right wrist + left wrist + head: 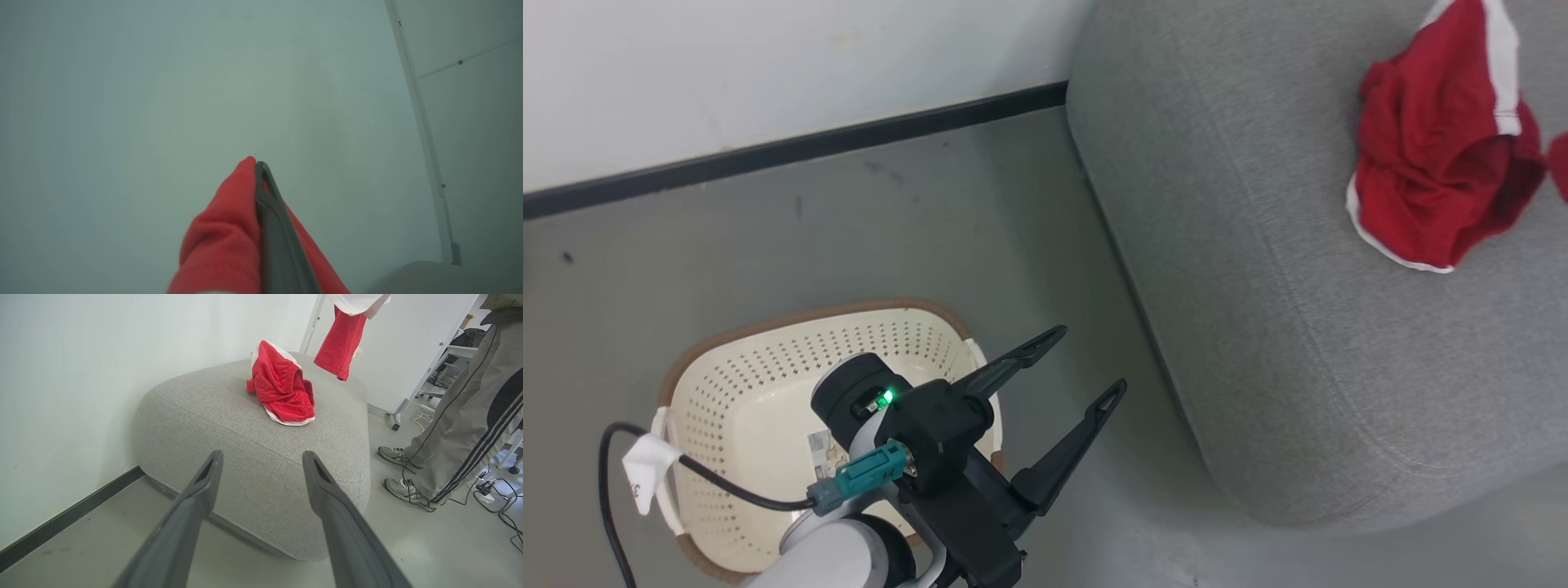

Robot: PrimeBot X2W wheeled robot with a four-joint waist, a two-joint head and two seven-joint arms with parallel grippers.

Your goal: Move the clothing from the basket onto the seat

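The first garment lies toward the seat's far edge, the basket looks emptied, the left tool stands wide open, holding nothing, and the right tool, clamped on the second garment, has not yet released it.

No lettering can be read anywhere. A paper label sits inside the basket, at the near left of the scene, and its print is too small to make out. A white tag folded round the black cable beside the basket carries a dark mark, too blurred to tell as a letter or a number. A small white tag on the red garment that hangs above the far side of the seat bears faint print, also too small to read.
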